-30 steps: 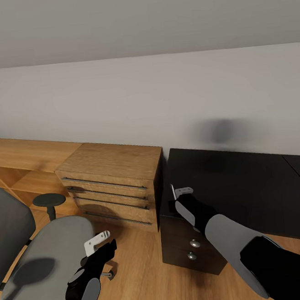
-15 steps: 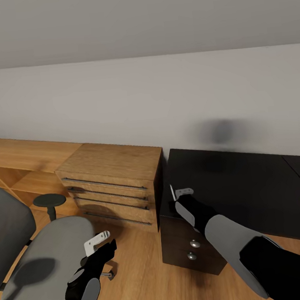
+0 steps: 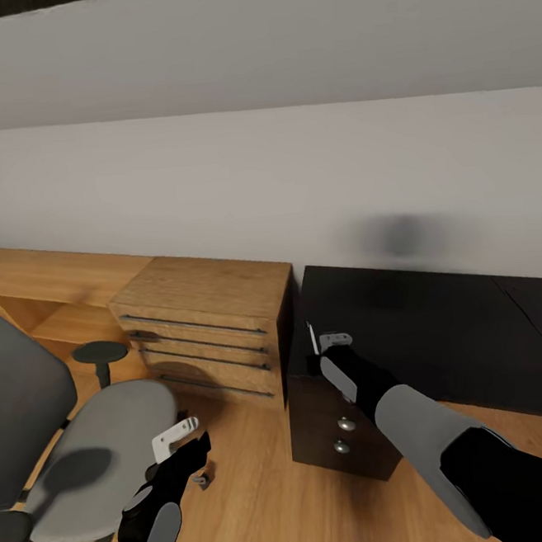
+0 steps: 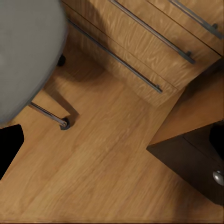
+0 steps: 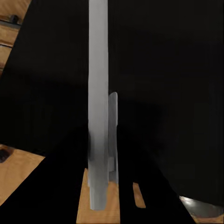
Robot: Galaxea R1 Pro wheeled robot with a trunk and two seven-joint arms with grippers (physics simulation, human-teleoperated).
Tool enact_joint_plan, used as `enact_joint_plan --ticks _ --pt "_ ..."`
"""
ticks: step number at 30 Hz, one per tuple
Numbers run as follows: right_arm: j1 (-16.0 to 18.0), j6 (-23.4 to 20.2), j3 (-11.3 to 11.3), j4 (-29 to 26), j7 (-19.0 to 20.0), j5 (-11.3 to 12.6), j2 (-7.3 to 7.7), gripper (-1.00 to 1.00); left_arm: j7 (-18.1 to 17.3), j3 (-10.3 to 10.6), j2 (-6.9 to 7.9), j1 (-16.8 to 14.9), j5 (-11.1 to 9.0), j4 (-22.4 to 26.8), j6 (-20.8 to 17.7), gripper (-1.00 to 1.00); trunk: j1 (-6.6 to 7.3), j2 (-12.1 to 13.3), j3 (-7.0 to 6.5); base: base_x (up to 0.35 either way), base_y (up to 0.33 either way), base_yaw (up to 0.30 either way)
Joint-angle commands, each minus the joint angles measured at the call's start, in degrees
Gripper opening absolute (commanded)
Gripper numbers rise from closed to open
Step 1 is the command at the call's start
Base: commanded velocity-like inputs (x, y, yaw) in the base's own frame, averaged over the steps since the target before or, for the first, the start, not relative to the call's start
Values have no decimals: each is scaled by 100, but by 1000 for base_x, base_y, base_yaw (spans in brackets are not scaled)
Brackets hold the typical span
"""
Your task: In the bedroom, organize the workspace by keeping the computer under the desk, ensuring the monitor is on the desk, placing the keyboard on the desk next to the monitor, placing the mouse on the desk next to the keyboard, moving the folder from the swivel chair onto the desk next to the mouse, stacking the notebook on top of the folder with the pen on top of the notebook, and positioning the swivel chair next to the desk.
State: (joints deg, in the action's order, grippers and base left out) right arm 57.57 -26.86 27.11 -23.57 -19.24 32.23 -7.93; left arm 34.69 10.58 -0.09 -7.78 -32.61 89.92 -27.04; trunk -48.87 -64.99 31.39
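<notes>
My right gripper (image 3: 324, 342), fingers closed on a thin, flat grey-white object, hangs over the desk (image 3: 426, 331) left corner, above its closed drawer unit (image 3: 341, 434). Left gripper (image 3: 177, 436): can't tell; beside swivel chair (image 3: 98, 453).

bare desk (image 3: 442, 329) top, open floor (image 3: 259, 496) between swivel chair (image 3: 98, 453) and wooden chest (image 3: 211, 335)

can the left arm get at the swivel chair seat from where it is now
Probably yes. The left gripper hangs just beside the grey seat of the swivel chair, with only bare wooden floor under it and nothing standing between them.
</notes>
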Motion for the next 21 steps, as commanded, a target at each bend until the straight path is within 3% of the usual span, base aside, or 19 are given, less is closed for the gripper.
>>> enact_joint_plan --ticks 1,3,4,5,7,9,10,12,13,14,15,18,19,20,21 --pt "2 -8 42 -74 -56 118 64 -100 47 6 1 -4 -45 8 -12 100 26 37 -13 -338 0 0" --pt "1 -6 29 -185 -62 139 147 -100 47 6 1 -4 -45 8 -12 100 70 118 -49 -340 0 0" --pt "-4 -8 24 -274 -65 152 232 -100 42 9 1 -4 -44 8 -12 100 92 158 -67 -342 0 0" --pt "-28 -11 19 -433 -68 201 411 -100 36 32 -3 -4 -44 8 -12 100 114 198 -85 -342 0 0" --pt "-50 -15 17 -577 -69 274 563 -100 33 99 -3 -4 -44 5 -12 100 158 278 -120 -331 0 0" --pt "-97 -36 16 -1050 -70 685 1101 -100 55 426 1 -4 -44 1 -12 100 201 358 -156 -135 0 0" --pt "-103 -48 15 -1172 -71 839 1281 -100 59 493 1 -4 -44 1 -12 100 223 398 -174 -58 0 0" --pt "-110 -73 14 -1367 -71 1142 1638 -100 62 563 1 -4 -44 0 -15 100 267 478 -210 -31 0 0" --pt "-111 -84 14 -1415 -71 1218 1719 -100 62 573 1 -4 -44 0 -14 100 289 519 -228 -19 0 0" --pt "-113 -145 14 -1588 -71 1454 1938 -100 59 592 4 -4 -44 0 -16 100 311 559 -246 -10 0 0" --pt "-114 -298 9 -1852 -71 1770 2260 -100 57 606 4 -4 -44 0 -14 100 333 599 -264 -3 0 0" --pt "-115 -377 2 -1968 -73 1910 2553 -100 56 610 8 -4 -42 0 -14 100 399 719 -318 -1 0 0" --pt "-115 -434 -4 -2014 -73 1952 3020 -100 56 614 8 -6 -44 -7 -19 100 421 759 -340 0 0 -123" --pt "-115 -438 -4 -2015 -73 1953 3051 -100 56 614 8 -6 -44 -7 -19 100 443 799 -362 0 0 -148" --pt "-115 -446 -4 -2018 -72 1957 3206 -100 55 615 8 -5 -44 -8 -20 100 465 839 -384 0 0 -208"
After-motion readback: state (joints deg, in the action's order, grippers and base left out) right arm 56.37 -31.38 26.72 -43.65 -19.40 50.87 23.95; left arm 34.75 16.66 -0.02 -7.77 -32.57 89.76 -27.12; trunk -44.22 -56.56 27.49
